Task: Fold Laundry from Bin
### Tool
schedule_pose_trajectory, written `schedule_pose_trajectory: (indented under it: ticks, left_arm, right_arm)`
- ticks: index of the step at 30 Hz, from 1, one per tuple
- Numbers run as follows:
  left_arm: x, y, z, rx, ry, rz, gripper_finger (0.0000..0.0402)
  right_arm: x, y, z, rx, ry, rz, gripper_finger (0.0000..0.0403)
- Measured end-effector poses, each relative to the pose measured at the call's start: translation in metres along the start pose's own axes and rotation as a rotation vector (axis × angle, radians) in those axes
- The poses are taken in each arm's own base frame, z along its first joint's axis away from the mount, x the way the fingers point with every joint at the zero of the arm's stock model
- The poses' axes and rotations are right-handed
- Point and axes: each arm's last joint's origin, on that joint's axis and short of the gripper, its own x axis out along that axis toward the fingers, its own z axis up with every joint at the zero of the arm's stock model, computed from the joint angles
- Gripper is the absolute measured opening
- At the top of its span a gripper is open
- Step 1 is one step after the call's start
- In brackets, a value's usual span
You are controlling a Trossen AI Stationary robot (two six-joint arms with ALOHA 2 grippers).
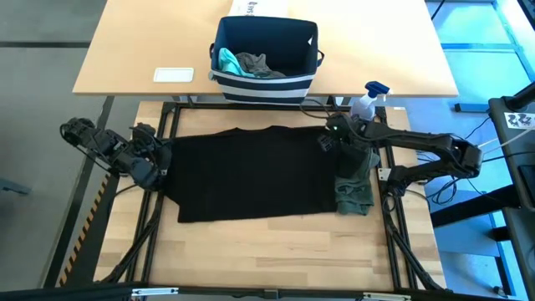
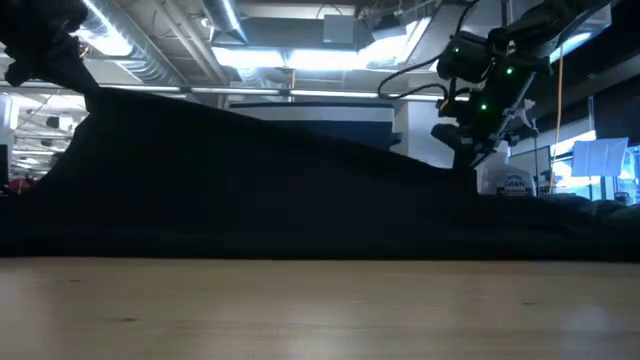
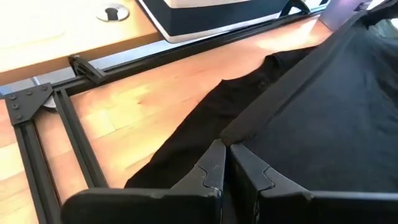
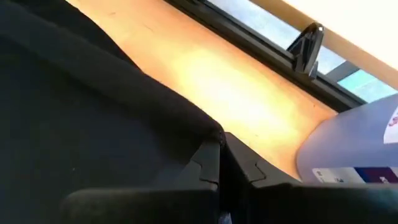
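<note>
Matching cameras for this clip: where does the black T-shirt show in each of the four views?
High view: black T-shirt spread mid-table between both arms.
Low view: dark mass across the picture's middle.
Left wrist view: fills the picture's right side, pinched by the left gripper.
Right wrist view: covers the picture's left, pinched by the right gripper.
Shared landmark: the shirt's taut edge between the grippers.

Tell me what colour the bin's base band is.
White with dark stripes on the navy bin, clearest in the high view.

I can't read any text here; the spray bottle (image 4: 354, 149) label is too blurred to make out.
</note>
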Motion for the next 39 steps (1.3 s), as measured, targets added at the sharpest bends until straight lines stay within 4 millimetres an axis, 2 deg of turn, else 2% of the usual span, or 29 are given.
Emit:
schedule_pose_trajectory:
  ticks: [5,8,14,19,23,27,31,35,39]
  left_arm:
    - [0.000,0.000,0.000,-0.009,-0.002,0.010,0.0007]
    - [0.000,0.001,0.000,-0.027,-0.006,0.025,0.0020]
    - [0.001,0.002,0.001,-0.052,-0.014,0.054,0.0081]
    - [-0.001,0.002,0.003,-0.044,0.000,0.057,0.0121]
    - [-0.010,0.000,0.013,-0.010,0.047,-0.002,0.0128]
    - [-0.018,-0.012,0.028,-0.011,0.009,-0.111,0.0126]
    - [-0.020,-0.036,0.037,0.056,-0.018,-0.248,0.0126]
    - [-0.009,-0.069,0.030,0.175,0.017,-0.315,0.0125]
    - [0.014,-0.097,0.007,0.260,0.127,-0.294,0.0125]
  right_arm:
    - [0.009,0.000,-0.001,0.002,0.024,-0.016,0.0005]
    - [0.016,0.003,-0.002,-0.006,0.045,-0.024,0.0023]
    - [0.030,0.008,-0.003,0.026,0.044,-0.055,0.0105]
    - [0.027,0.007,0.002,0.008,0.044,-0.073,0.0171]
    - [0.015,0.007,0.020,-0.048,0.050,-0.089,0.0203]
    - [-0.004,0.007,0.045,-0.069,0.046,-0.072,0.0215]
    - [-0.031,0.013,0.070,-0.059,0.012,0.098,0.0216]
    - [-0.053,0.043,0.077,-0.113,-0.065,0.386,0.0216]
    - [-0.068,0.086,0.059,-0.213,-0.045,0.548,0.0215]
